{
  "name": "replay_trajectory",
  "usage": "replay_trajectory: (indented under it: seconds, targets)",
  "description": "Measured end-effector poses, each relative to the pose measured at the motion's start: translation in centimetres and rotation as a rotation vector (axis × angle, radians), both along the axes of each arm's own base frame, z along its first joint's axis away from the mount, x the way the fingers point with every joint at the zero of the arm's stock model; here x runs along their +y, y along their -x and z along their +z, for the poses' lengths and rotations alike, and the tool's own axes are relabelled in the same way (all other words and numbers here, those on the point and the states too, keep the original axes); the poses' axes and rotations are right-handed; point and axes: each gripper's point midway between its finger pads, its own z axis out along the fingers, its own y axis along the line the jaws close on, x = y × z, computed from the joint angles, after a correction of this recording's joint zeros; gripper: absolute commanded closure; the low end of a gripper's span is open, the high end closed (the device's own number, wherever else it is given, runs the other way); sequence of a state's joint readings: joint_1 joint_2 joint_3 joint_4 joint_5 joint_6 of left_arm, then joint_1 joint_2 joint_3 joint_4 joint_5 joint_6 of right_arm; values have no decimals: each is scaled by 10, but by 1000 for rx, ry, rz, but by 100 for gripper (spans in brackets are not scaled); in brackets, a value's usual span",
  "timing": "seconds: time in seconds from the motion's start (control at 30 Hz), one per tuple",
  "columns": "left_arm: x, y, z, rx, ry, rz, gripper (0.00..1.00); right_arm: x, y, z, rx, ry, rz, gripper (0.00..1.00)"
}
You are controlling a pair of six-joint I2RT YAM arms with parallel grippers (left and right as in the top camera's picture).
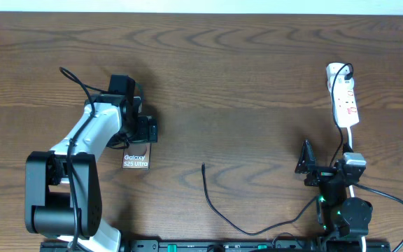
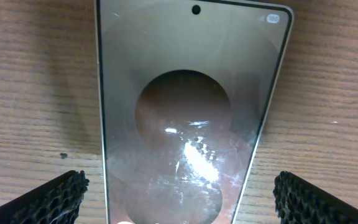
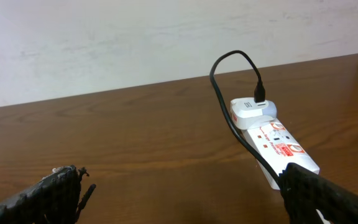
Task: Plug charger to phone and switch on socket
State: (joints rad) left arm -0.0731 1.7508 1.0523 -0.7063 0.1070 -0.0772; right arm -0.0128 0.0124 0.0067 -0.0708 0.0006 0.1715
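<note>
Left claw (image 2: 182, 198): jaws wide, nothing held, hanging over the flat brownish-grey glossy phone (image 2: 185, 74). One mesh-padded finger (image 2: 48, 199) stands off each long edge, not touching. The phone lies flat on the brown wood table (image 1: 243, 84), in the left half, about midway between the far and near edges.

I read the step in hand as pinning the phone. Drop straight down, close on the long edges and keep it flat. The port end is visible, toward the near edge; it should be opposite the punch-hole, so leave that end clear.

The thin black charger cable (image 1: 219, 210) has its small connector tip (image 1: 203, 166) loose mid-table, toward the near edge and well apart from the phone.

Right claw (image 3: 188, 198): wide, empty, on the right side, about midway between the far and near edges. Grab just behind the tip, or it will flop when pushed in.

The white elongated socket strip with red markings (image 3: 278, 146) is by the far-right corner. A white adapter (image 3: 248, 111) is already seated in it. I can't tell the switch position.
</note>
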Motion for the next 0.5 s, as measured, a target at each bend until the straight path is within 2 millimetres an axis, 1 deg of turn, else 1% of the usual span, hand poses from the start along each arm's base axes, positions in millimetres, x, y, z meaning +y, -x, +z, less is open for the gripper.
replay_trajectory:
  seconds: [0.5]
  targets:
    - [1, 0, 0, -1, -9, -8, 2, 0, 0, 0, 0, 0, 0, 1]
